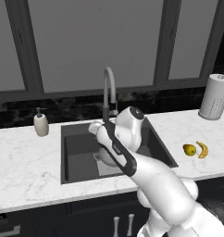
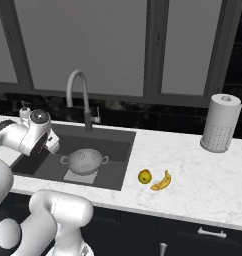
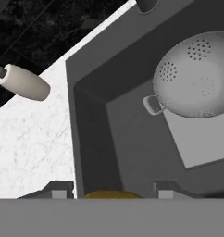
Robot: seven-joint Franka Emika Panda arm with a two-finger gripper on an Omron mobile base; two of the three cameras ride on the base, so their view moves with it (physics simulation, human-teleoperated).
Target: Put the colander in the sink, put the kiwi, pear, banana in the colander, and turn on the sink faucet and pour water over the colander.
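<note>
The silver colander (image 2: 85,161) stands upright on the lighter plate in the dark sink (image 2: 118,142); the hand view shows it at the upper right (image 3: 197,78), empty. My gripper (image 3: 112,194) hangs over the sink's left part (image 1: 96,128), to the colander's left, shut on the small orange-yellow kiwi (image 3: 109,193), whose top edge peeks between the fingertips (image 3: 58,189). The yellow pear (image 2: 145,176) and the banana (image 2: 162,181) lie side by side on the counter right of the sink. The gooseneck sink faucet (image 2: 78,85) stands behind the basin. No stream runs from it.
A white soap pump bottle (image 1: 41,124) stands on the marble counter left of the sink. A paper towel roll (image 2: 220,122) stands at the back right. My own arm hides most of the colander (image 1: 102,158) in the left base view.
</note>
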